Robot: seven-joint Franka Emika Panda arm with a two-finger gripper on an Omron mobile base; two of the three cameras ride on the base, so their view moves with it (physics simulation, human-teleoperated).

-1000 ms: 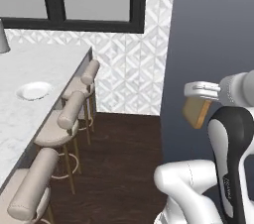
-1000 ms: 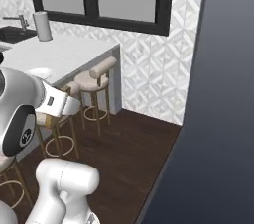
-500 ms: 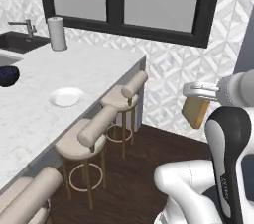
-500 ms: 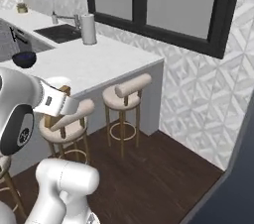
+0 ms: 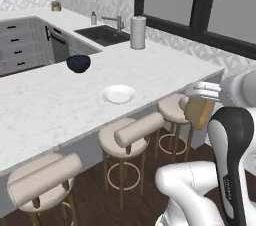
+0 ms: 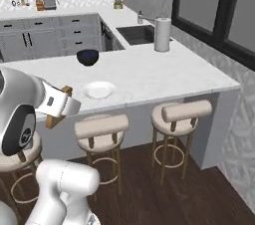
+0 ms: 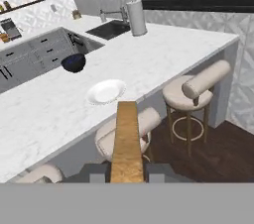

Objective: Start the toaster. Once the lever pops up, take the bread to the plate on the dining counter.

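Hand (image 7: 127, 172): clamped on the bread slice (image 7: 127, 141), held edge-on above the stools.
Plate (image 7: 105, 91): on the dining worktop (image 7: 163, 52), ahead of the hand.
Blue bowl (image 7: 74, 62): beyond the plate.

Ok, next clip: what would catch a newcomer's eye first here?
The bread clamped on edge in the gripper, held out over the stools short of the dining counter. Next, the empty white plate near the counter's front edge, with a dark blue bowl farther back toward the sink.
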